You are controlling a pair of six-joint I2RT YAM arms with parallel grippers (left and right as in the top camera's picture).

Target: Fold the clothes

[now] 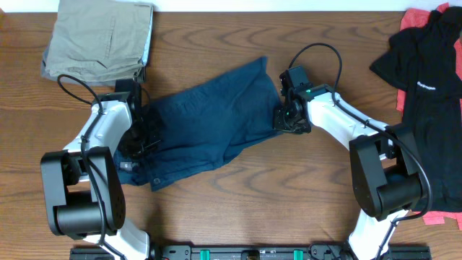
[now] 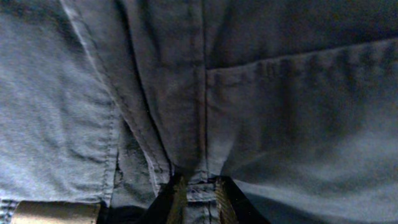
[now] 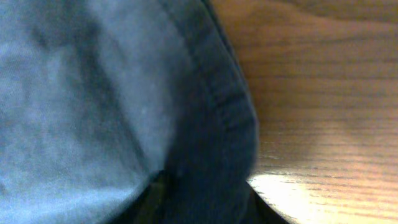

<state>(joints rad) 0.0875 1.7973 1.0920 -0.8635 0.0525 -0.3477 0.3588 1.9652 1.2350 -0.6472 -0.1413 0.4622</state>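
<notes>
The dark navy denim-like garment (image 1: 202, 123) lies rumpled across the middle of the wooden table. My left gripper (image 1: 141, 133) is at its left end, part open around a fold of the fabric near a seam; the left wrist view shows both fingers (image 2: 196, 202) at the cloth (image 2: 249, 112). My right gripper (image 1: 283, 119) is at the garment's right edge, closing on the hem; the right wrist view shows dark hem fabric (image 3: 211, 124) filling the jaws (image 3: 205, 199) with bare table beside it.
Folded khaki-beige trousers (image 1: 97, 40) lie at the back left. A black T-shirt with white lettering (image 1: 426, 79) lies over red cloth (image 1: 419, 18) at the right edge. Bare wood (image 3: 323, 93) lies right of the hem.
</notes>
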